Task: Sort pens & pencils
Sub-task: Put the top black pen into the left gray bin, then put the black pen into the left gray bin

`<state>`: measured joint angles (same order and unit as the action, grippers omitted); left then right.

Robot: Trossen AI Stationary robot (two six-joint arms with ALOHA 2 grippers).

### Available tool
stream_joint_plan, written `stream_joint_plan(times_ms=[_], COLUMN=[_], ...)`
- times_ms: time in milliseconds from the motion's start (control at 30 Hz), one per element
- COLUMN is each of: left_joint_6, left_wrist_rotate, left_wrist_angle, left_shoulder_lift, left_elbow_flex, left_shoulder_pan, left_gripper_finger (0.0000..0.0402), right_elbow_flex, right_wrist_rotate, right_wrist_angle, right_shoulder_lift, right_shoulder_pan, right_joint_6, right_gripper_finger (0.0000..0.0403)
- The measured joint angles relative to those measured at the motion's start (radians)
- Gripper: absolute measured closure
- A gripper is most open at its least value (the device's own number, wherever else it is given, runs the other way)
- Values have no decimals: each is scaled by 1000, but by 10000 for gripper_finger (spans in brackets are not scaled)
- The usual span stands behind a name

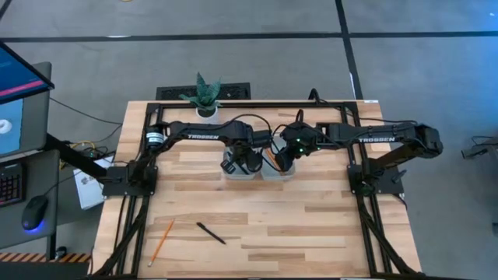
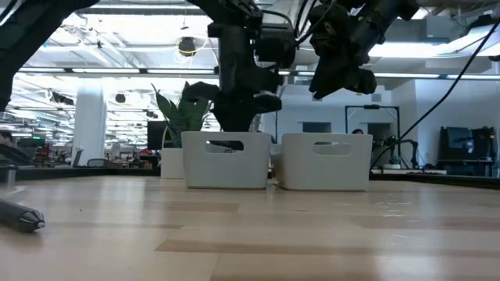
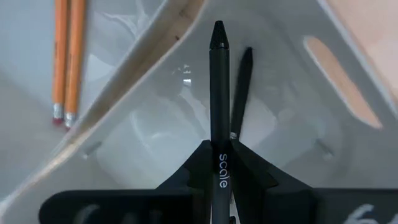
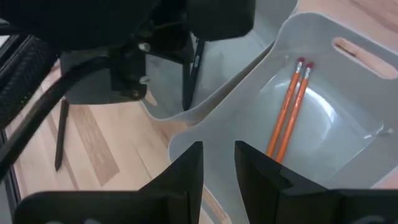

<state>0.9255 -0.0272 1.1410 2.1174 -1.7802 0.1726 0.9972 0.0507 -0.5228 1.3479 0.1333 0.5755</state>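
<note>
Two white bins stand side by side mid-table, the left bin (image 1: 238,169) and the right bin (image 1: 278,169). My left gripper (image 3: 219,163) hangs over the left bin, shut on a black pen (image 3: 218,93). A second pen (image 3: 241,87) lies inside that bin. Two orange pencils (image 4: 288,115) lie in the right bin. My right gripper (image 4: 218,167) hovers above the right bin's near wall, open and empty. On the table near the front lie one more pen (image 1: 210,232) and one pencil (image 1: 161,241). My left gripper pinches the pen's barrel (image 3: 218,134) between its two fingers, near the printed end. The fingers point down from above, and the pen lies across them. It is held about level over the left bin (image 4: 186,93).
A small potted plant (image 1: 205,95) stands at the table's far edge behind the bins. Bare wood stretches between the bins and the front edge. A monitor, keyboard and mouse (image 1: 33,211) sit off the table's left side.
</note>
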Motion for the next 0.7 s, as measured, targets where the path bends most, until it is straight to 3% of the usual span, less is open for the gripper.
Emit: stream_joint_plan(times_ms=[167, 700], left_joint_6=[-65, 24], left_wrist_rotate=[9, 32], left_wrist_angle=[-41, -45], left_shoulder_lift=[14, 13], left_elbow_flex=[0, 1], left_shoulder_pan=[5, 5], left_gripper_finger=[366, 349], right_elbow_flex=[0, 0], right_wrist_rotate=[0, 1], right_wrist_angle=[1, 3], right_shoulder_lift=[0, 0], right_shoulder_pan=[0, 0], right_joint_6=[0, 0], right_gripper_finger=[290, 290])
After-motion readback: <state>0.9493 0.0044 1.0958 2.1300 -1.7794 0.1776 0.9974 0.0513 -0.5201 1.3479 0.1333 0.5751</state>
